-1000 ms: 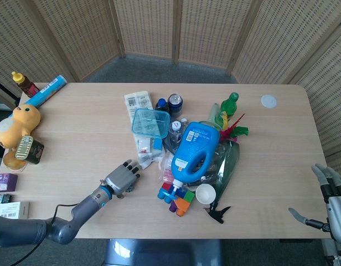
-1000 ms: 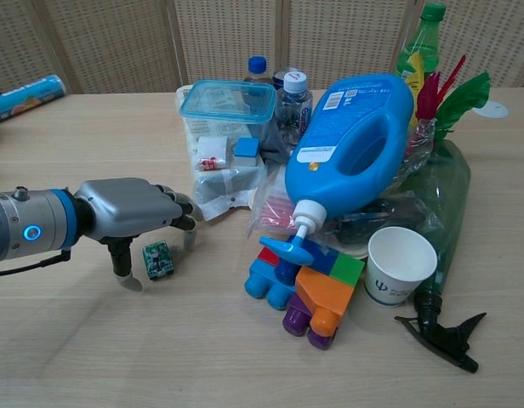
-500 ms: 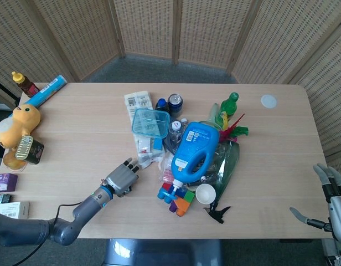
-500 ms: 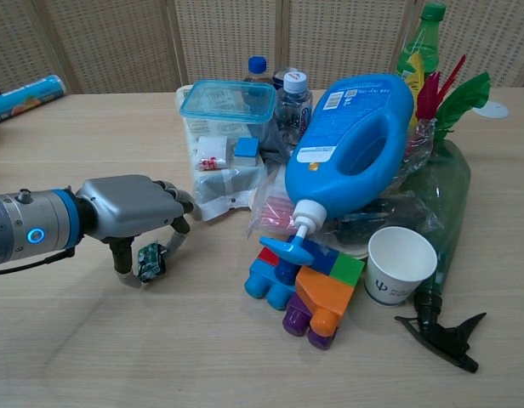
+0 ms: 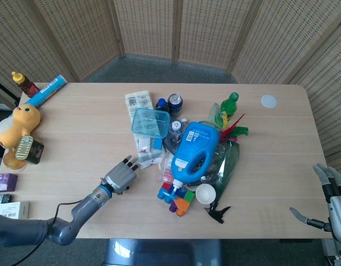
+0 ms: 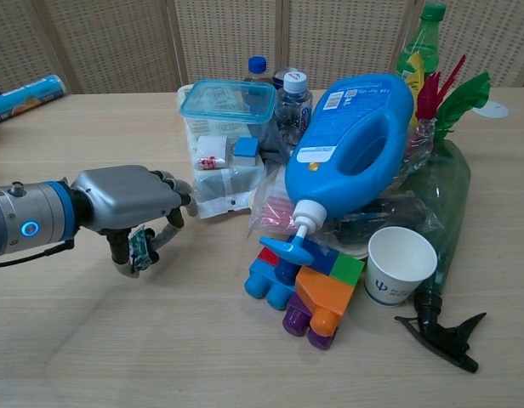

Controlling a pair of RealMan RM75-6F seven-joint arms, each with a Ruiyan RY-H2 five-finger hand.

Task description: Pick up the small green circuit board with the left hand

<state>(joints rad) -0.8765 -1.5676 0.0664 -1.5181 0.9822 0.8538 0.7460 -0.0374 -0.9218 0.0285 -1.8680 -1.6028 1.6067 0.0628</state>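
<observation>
In the chest view the left hand (image 6: 130, 208) was clamped on the small green circuit board (image 6: 140, 249), which sat pinched on edge between the thumb and a finger under the palm, just above the tabletop (image 6: 100, 340). The head view showed the same left hand (image 5: 120, 178) only from above, its grey back covering the board entirely, so the grip itself could not be seen there. That view did place the hand near the front-left edge of the clutter, just beside the clear bag of small parts (image 5: 144, 152).

The right hand (image 5: 330, 206) appeared only in the head view, at the lower right corner off the tabletop edge, fingers apart and holding nothing; the chest view did not reach it.

The chest view gave the pile in detail: a blue detergent bottle (image 6: 355, 140) lying tilted with its spout down toward the toy blocks (image 6: 304, 289), a white paper cup (image 6: 400, 265) upright just beside them, and a teal-lidded container (image 6: 228, 100) on top of the bag. A black spray trigger (image 6: 441, 331) lay on the tabletop in front of the cup. Only the head view took in the yellow plush toy (image 5: 16, 126) and the tin (image 5: 29, 148) at the far left edge, well apart from the hand
</observation>
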